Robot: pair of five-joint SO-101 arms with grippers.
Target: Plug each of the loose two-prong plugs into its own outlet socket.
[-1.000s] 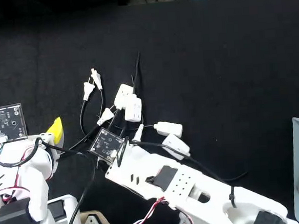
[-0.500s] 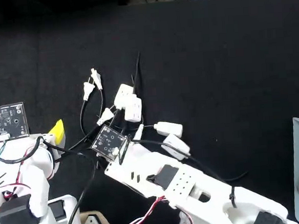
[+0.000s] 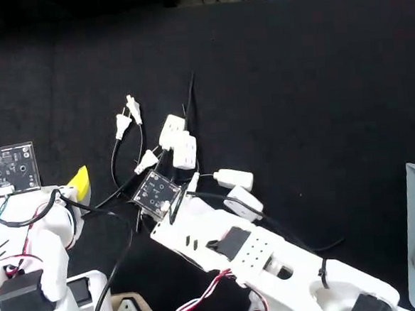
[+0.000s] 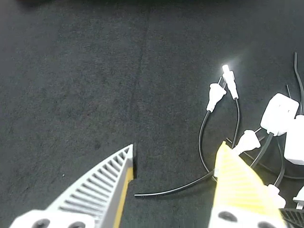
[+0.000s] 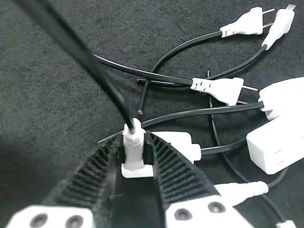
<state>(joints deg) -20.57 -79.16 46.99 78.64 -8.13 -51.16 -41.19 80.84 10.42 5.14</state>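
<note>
Right gripper [image 5: 134,138] clamped on a plug [image 5: 134,156] — left gripper [image 4: 175,148] gaping, empty — so square the prongs to an outlet socket [image 3: 184,151] before pushing.

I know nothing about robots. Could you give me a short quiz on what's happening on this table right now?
1. True or false: the left pincer holds a plug.
2. What does the right pincer grip? A) a white plug B) a sponge C) nothing
3. Fill in: the plugs' cords are ___ in colour.

Key: 1 false, it is open and empty; 2 A; 3 black.
</note>
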